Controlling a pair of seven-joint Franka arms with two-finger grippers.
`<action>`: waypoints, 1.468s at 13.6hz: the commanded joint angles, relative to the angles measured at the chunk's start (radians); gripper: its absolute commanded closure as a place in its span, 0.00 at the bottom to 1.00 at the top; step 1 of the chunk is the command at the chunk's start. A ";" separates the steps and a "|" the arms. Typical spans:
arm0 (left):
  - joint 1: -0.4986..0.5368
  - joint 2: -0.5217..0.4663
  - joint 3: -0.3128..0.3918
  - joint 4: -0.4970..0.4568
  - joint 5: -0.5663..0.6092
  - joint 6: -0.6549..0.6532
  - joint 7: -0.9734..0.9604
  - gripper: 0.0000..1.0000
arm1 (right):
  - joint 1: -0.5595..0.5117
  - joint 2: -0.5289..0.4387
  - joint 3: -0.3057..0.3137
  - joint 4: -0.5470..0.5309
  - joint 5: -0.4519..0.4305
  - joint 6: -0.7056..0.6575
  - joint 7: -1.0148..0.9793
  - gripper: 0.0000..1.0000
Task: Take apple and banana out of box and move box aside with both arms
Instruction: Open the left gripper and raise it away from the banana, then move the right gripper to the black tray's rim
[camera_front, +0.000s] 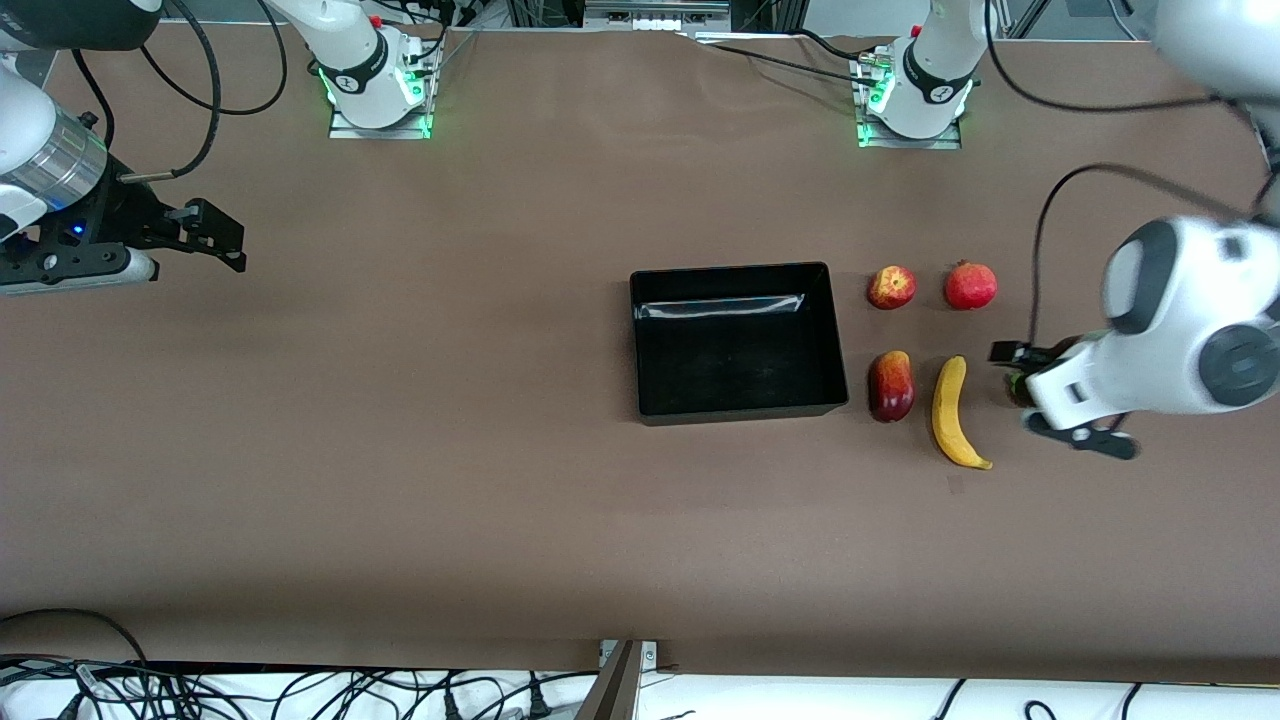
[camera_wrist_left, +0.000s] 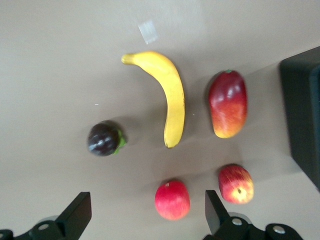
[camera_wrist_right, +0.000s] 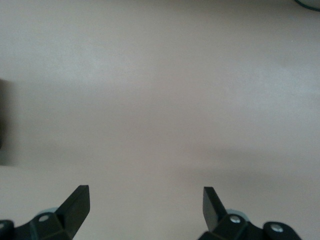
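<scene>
The black box (camera_front: 737, 408) sits mid-table; it also shows in the left wrist view (camera_wrist_left: 300, 115). The yellow banana (camera_front: 953, 410) (camera_wrist_left: 172, 95) lies beside it toward the left arm's end. The red apple with yellow patches (camera_front: 891, 287) (camera_wrist_left: 236, 183) lies farther from the front camera than the banana. My left gripper (camera_front: 1042, 396) (camera_wrist_left: 147, 210) is open and empty. It hangs over a small dark fruit (camera_wrist_left: 104, 139) beside the banana. My right gripper (camera_front: 215, 240) (camera_wrist_right: 145, 205) is open and empty and waits over bare table at the right arm's end.
A red and yellow mango-like fruit (camera_front: 891, 385) (camera_wrist_left: 228, 102) lies between the box and the banana. A round red fruit (camera_front: 970, 285) (camera_wrist_left: 172, 200) lies beside the apple. The brown table (camera_front: 400, 450) stretches wide toward the right arm's end.
</scene>
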 joint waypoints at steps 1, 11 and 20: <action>-0.117 -0.149 0.084 0.001 -0.034 -0.053 -0.045 0.00 | -0.016 0.003 0.016 0.015 -0.003 -0.009 -0.001 0.00; -0.222 -0.426 0.210 -0.232 -0.151 0.048 -0.087 0.00 | 0.031 0.054 0.025 0.024 0.021 0.008 -0.019 0.00; -0.223 -0.360 0.209 -0.212 -0.140 0.042 -0.091 0.00 | 0.286 0.199 0.026 0.024 0.038 0.027 0.037 0.00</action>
